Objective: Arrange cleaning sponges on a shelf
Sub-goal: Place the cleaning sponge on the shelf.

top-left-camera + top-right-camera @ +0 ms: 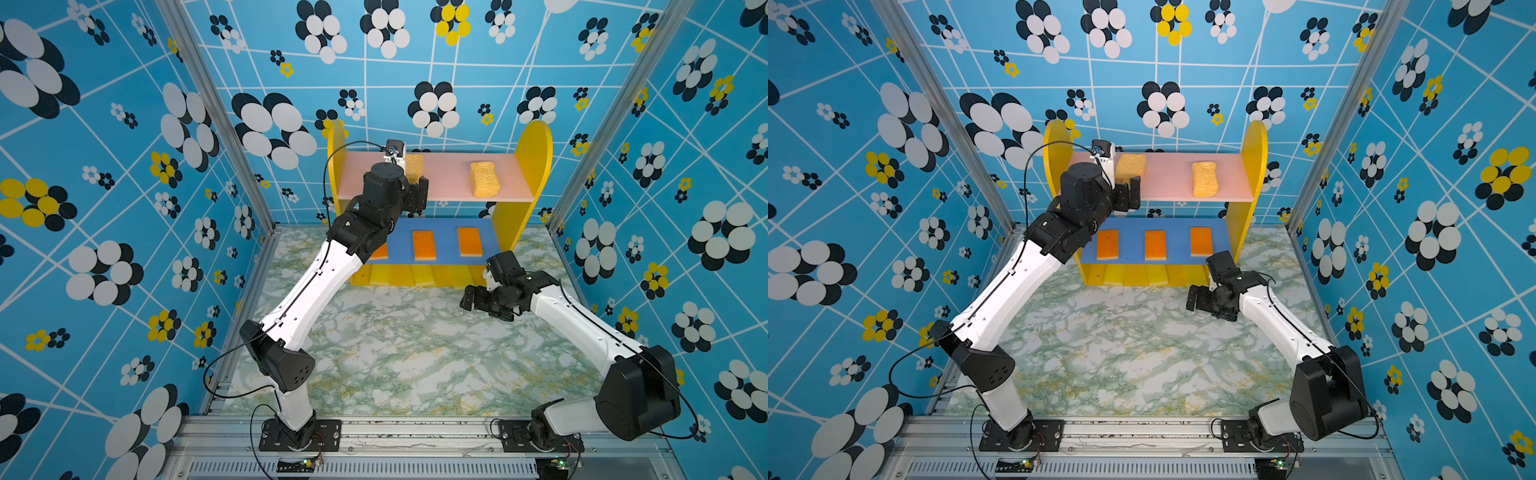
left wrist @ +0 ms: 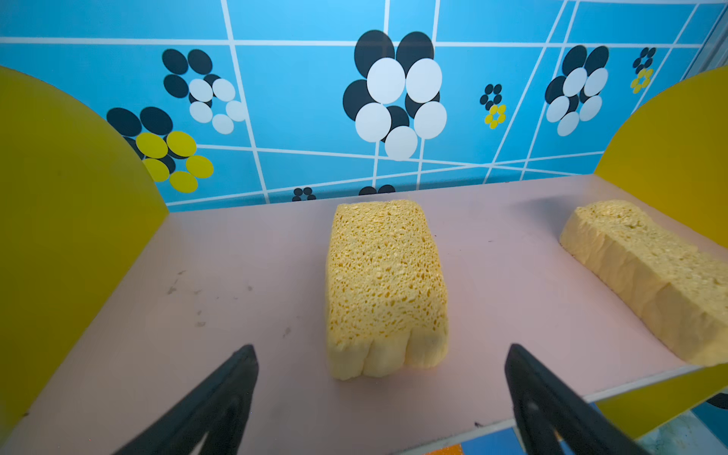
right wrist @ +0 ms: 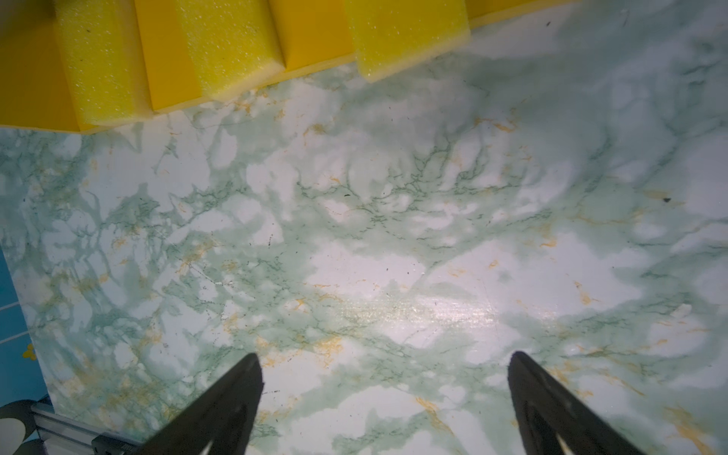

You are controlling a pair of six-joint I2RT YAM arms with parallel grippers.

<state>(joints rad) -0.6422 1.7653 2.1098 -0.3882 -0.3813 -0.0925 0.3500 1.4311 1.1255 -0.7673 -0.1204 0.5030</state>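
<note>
Marble table (image 1: 395, 353) had the shelf (image 1: 536, 166) at the back. The left gripper (image 2: 380, 350) was up at the pink top board (image 2: 236, 275), jaws spread wide and gripping nothing. One porous sponge (image 2: 384, 283) lay loose just ahead of it, and a second porous sponge (image 1: 484, 179) sat further along. The right gripper (image 3: 382, 358) hung over the table, wide and empty too. There were three orange sponges (image 1: 1155, 245) on the blue board (image 1: 449, 232) and three yellow sponges (image 3: 232, 43) on the base (image 3: 165, 59).

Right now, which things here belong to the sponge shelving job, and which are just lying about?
Job: shelf; left tan sponge and right tan sponge on its pink board; three orange sponges on the blue board; three yellow sponges on the base; left hand and right hand, both open.
Just there: marbled tabletop; flowered walls; metal frame.
</note>
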